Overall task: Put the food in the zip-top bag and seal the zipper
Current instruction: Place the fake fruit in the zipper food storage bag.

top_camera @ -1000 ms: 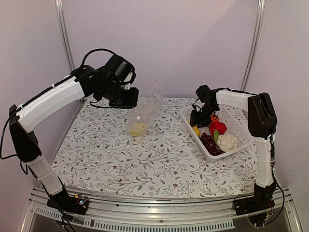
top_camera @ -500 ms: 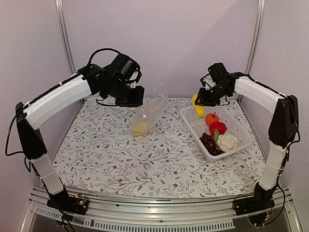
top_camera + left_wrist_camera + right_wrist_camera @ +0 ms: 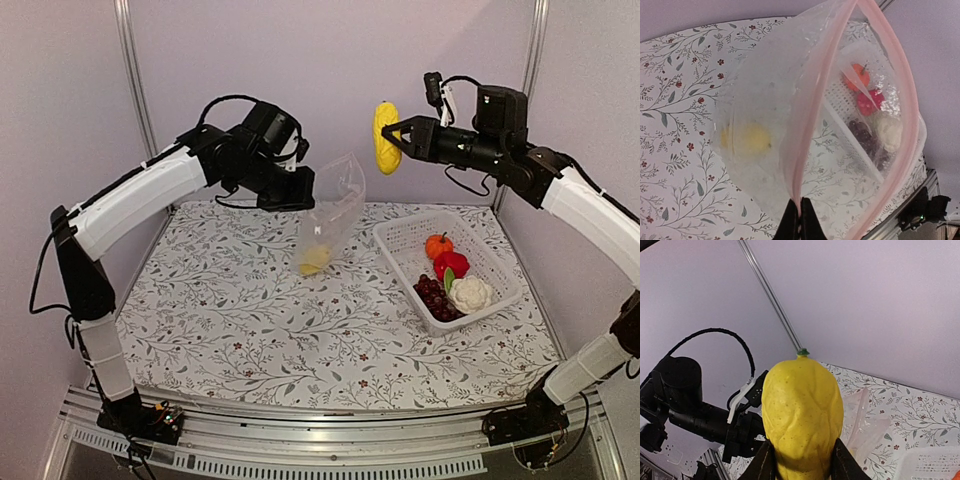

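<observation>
Zip-top bag [image 3: 335, 205] hangs open above the flowered desk [image 3: 220, 310] left of centre, its rim pinched tight between the left fingers [image 3: 810, 225] right at the pink zipper [image 3: 813, 110]. One yellow piece [image 3: 315, 260] already lies in its bottom. Up and to the right of the bag's mouth, a ridged yellow fruit [image 3: 385, 137] is clamped between the right fingers [image 3: 764, 462]. Farther right, the white basket [image 3: 420, 217] holds the pumpkin [image 3: 438, 245], red pepper [image 3: 451, 264], grapes [image 3: 432, 293] and cauliflower [image 3: 472, 293]. The bag looks thin, light and floppy, likely to sag or fold shut unless gripped along the stiffer zipper strip. The toy fruit appears light, hard and ridged, and is probably best squeezed across its middle.
</observation>
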`<state>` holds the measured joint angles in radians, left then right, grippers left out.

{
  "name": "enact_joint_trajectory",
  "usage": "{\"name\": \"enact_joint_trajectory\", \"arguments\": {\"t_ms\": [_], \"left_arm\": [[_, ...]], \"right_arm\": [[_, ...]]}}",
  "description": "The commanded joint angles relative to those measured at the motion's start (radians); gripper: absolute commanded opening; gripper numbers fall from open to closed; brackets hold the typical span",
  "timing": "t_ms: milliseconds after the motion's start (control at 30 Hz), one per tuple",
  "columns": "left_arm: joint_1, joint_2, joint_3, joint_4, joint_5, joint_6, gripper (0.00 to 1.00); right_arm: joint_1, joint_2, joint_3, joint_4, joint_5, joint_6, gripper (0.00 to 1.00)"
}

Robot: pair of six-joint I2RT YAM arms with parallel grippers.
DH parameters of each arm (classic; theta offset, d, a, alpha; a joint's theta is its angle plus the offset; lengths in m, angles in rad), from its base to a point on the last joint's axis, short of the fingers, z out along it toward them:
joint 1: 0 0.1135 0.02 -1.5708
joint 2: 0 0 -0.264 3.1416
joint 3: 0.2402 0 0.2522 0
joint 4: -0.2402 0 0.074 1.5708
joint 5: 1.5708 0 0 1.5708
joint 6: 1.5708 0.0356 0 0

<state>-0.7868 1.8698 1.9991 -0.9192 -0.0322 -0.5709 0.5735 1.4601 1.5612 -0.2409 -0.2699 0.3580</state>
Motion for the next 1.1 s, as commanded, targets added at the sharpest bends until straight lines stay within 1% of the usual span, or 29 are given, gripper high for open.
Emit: {"name": "enact_joint_trajectory", "arguments": {"t_ms": [0,100,200,267,333,400,433,467,500,567,667,767,833,900,967,1000,1033,1067], "left_arm": [[0.016,0.025,0.049,0.022,0.068,0.021,0.00],[0.017,0.024,0.061,0.031,0.096,0.035,0.00],[0.019,0.022,0.071,0.040,0.126,0.050,0.00],[0.020,0.018,0.070,0.045,0.140,0.056,0.00],[0.022,0.013,0.068,0.052,0.154,0.063,0.00],[0.025,0.011,0.069,0.058,0.159,0.063,0.00],[0.028,0.011,0.069,0.059,0.159,0.061,0.00],[0.031,0.010,0.070,0.061,0.160,0.059,0.00],[0.034,0.008,0.068,0.062,0.160,0.056,0.00],[0.042,0.005,0.065,0.063,0.158,0.048,0.00],[0.057,0.000,0.044,0.071,0.159,0.035,0.00],[0.075,-0.006,0.030,0.069,0.164,0.021,0.00],[0.091,-0.012,0.047,0.040,0.154,0.006,0.00],[0.099,-0.043,0.049,0.027,0.098,0.003,0.00],[0.103,-0.094,-0.085,0.095,0.003,0.042,0.00],[0.120,-0.089,-0.106,0.072,0.013,0.011,0.00],[0.143,-0.069,-0.047,0.015,0.075,-0.022,0.00],[0.137,-0.054,0.008,-0.017,0.093,-0.003,0.00]], "right_arm": [[0.064,0.009,-0.036,0.215,-0.019,-0.042,0.13],[0.107,0.042,-0.046,0.279,-0.026,-0.104,0.15],[0.120,0.075,-0.051,0.327,-0.009,-0.128,0.16],[0.121,0.096,-0.046,0.339,0.024,-0.131,0.19],[0.121,0.123,-0.043,0.348,0.054,-0.147,0.24],[0.124,0.147,-0.036,0.347,0.068,-0.164,0.39],[0.124,0.161,-0.025,0.335,0.072,-0.181,0.51],[0.125,0.168,-0.014,0.304,0.093,-0.191,0.70],[0.126,0.173,-0.009,0.289,0.120,-0.196,0.83],[0.126,0.162,-0.015,0.279,0.144,-0.202,0.90],[0.126,0.120,-0.035,0.269,0.170,-0.200,0.95],[0.125,0.067,-0.043,0.245,0.197,-0.190,0.96],[0.122,0.033,-0.054,0.220,0.222,-0.183,0.96],[0.112,-0.007,-0.073,0.180,0.247,-0.170,0.96],[0.085,-0.040,-0.110,0.154,0.256,-0.151,0.96],[0.067,-0.060,-0.130,0.138,0.259,-0.136,0.96],[0.048,-0.072,-0.151,0.124,0.262,-0.126,0.95],[0.028,-0.087,-0.169,0.105,0.261,-0.110,0.95]]}}
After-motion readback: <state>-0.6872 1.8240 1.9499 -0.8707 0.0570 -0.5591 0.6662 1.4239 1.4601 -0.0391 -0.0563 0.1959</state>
